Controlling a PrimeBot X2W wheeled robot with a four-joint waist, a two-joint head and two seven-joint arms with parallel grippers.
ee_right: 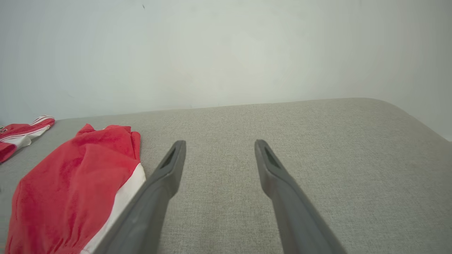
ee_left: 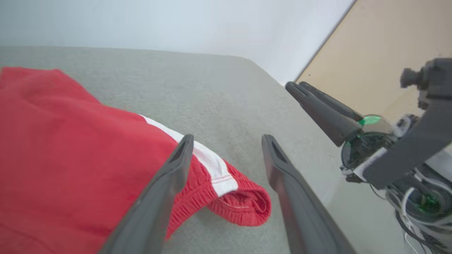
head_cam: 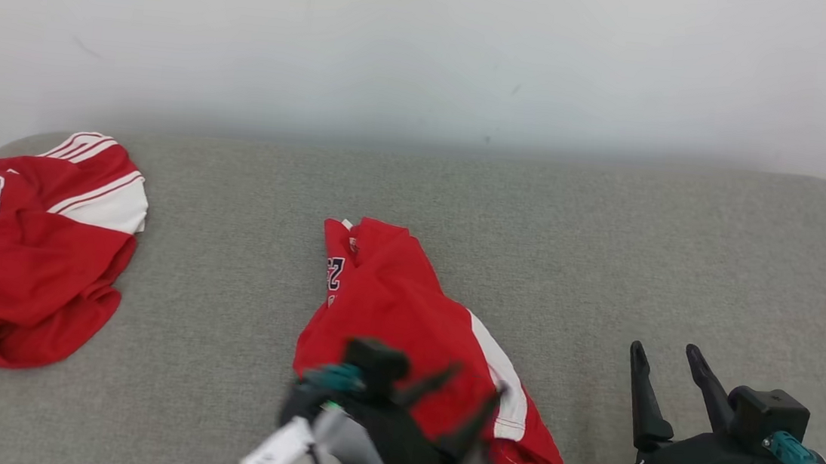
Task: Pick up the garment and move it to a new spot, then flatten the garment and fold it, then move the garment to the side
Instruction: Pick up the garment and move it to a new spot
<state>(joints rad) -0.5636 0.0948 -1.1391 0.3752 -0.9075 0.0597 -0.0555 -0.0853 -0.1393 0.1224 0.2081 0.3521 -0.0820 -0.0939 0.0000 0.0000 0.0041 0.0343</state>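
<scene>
The garment [head_cam: 406, 300], red shorts with a white side stripe, lies crumpled in the middle of the grey fabric surface [head_cam: 609, 243]. My left gripper [head_cam: 478, 381] hovers over its near right part, blurred, open, holding nothing. In the left wrist view the left gripper [ee_left: 229, 138] has one finger over the red cloth [ee_left: 70, 158] and the other over bare grey, with the ribbed waistband end lying between them. My right gripper [head_cam: 665, 349] stands open to the right of the garment, apart from it. The right gripper [ee_right: 219, 143] points over bare surface, with the garment [ee_right: 77, 169] at its left.
A second red piece, a jersey [head_cam: 24, 255] with a black number and white trim, lies at the far left, seen also as a jersey edge [ee_right: 21, 132]. A pale wall [head_cam: 430, 52] backs the surface. The surface's rounded right corner borders the pale wall.
</scene>
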